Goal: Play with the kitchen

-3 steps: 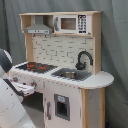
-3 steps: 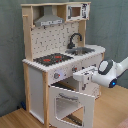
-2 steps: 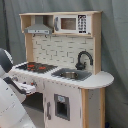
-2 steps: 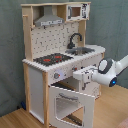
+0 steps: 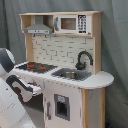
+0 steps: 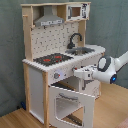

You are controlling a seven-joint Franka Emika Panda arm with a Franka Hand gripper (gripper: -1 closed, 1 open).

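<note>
The kitchen (image 5: 65, 50) (image 6: 50, 45) is a tall white and light-wood toy, in both exterior views. It has a grey hood (image 6: 49, 19), a black faucet (image 5: 82, 59), a steel sink (image 5: 70, 75) and a red-ringed stove (image 6: 52, 59). Its windowed oven door (image 6: 70, 105) hangs open below the stove. My gripper (image 6: 77, 73) sits level at the front panel just under the counter edge, above the open door. In the first exterior view my gripper (image 5: 36, 90) shows beside the kitchen's left front, and the arm hides part of the oven.
A grey curtain (image 6: 10, 60) hangs behind the kitchen. The wooden floor (image 6: 15, 117) runs along the front. My white arm (image 5: 10, 100) fills the first exterior view's lower left. A small microwave (image 5: 70, 23) sits in the top shelf.
My gripper has edged slightly closer to the kitchen's front panel. The oven door stays open.
</note>
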